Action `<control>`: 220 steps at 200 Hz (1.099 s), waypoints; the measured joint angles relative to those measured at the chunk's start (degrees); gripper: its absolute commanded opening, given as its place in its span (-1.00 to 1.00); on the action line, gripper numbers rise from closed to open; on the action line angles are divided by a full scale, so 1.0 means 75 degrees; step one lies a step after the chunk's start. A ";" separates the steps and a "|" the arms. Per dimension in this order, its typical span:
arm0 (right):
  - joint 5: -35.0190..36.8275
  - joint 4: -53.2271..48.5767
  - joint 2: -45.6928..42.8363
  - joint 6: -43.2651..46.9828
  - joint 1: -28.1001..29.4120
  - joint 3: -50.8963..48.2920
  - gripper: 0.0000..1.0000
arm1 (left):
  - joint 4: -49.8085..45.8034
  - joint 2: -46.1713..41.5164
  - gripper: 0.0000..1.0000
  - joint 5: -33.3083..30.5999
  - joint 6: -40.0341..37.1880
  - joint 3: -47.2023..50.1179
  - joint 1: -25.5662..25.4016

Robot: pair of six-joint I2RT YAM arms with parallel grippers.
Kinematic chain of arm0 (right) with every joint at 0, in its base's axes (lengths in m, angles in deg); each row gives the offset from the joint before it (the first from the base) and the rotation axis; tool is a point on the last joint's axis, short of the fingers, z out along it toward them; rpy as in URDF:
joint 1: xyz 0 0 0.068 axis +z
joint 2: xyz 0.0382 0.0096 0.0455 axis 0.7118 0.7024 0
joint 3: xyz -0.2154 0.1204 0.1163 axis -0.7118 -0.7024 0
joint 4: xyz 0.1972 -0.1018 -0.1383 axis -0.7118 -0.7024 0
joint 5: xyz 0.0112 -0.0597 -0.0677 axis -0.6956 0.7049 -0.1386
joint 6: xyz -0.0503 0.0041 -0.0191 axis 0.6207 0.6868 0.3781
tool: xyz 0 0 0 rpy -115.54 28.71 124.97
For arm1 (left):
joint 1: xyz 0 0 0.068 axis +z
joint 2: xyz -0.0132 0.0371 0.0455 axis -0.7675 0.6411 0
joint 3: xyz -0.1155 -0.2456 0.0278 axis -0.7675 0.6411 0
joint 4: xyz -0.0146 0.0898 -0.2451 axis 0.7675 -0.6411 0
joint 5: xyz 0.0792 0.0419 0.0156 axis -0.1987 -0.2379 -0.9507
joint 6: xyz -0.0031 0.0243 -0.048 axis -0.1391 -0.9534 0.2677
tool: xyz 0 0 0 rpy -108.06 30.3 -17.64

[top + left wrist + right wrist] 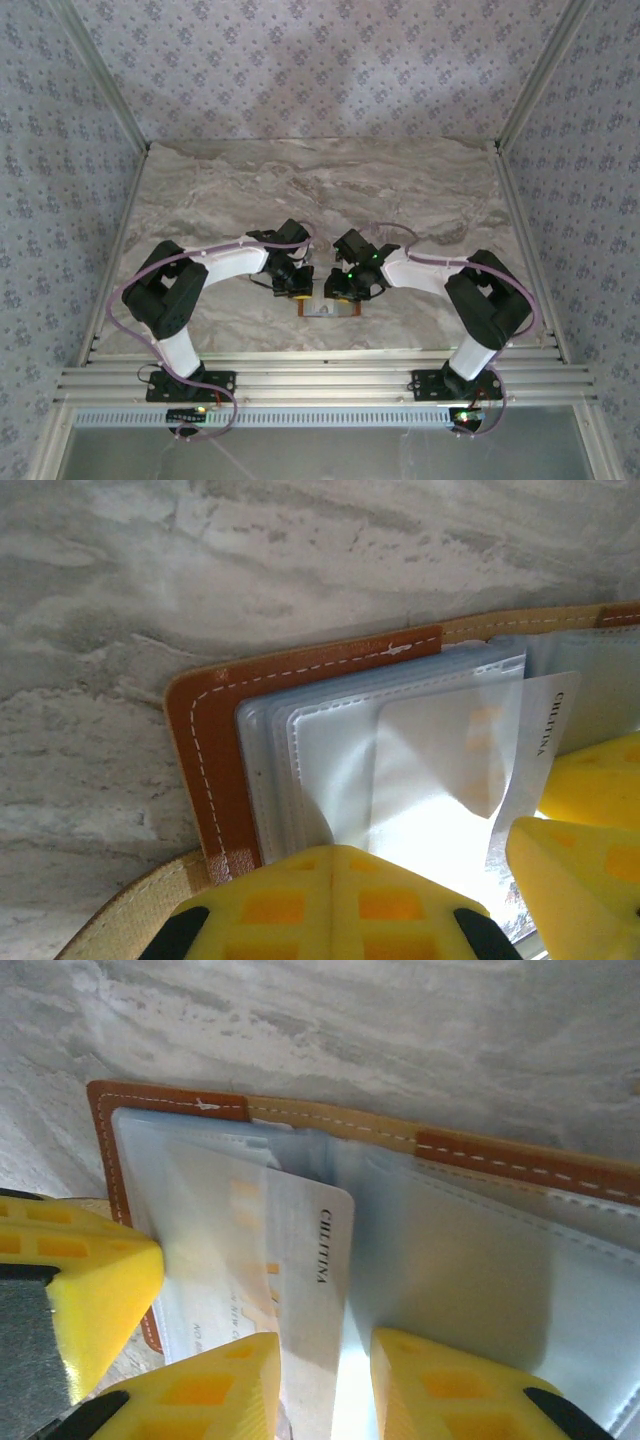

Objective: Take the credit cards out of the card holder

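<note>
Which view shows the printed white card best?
Right wrist: the card fills mid-frame between the right fingers, its print clear. Left wrist catches its printed edge at the right, the rest behind a clear sleeve. Top external: too small to make out.

The left arm (225, 262) and right arm (415, 268) have white links and black joints, on black bases (190, 385) at seven and five o'clock. Lilac cables (118, 305) loop alongside, and a green light (352, 268) glows. The fingers (300, 905) are yellow — with orange square recesses.
</note>
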 measured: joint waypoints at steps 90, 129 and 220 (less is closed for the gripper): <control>-0.0277 0.0562 -0.0038 -0.0143 -0.0032 -0.0213 -0.57 | -0.0067 0.0003 -0.90 -0.0044 -0.0058 -0.0035 0.0000; -0.0321 0.0796 -0.0128 -0.0227 -0.0032 -0.0286 -0.67 | -0.0216 0.0003 -0.90 -0.0117 -0.0061 -0.0079 0.0000; -0.0449 0.1160 -0.0469 -0.0361 -0.0099 -0.0565 -0.96 | -0.0294 0.0003 -0.90 -0.0175 -0.0117 -0.0108 0.0000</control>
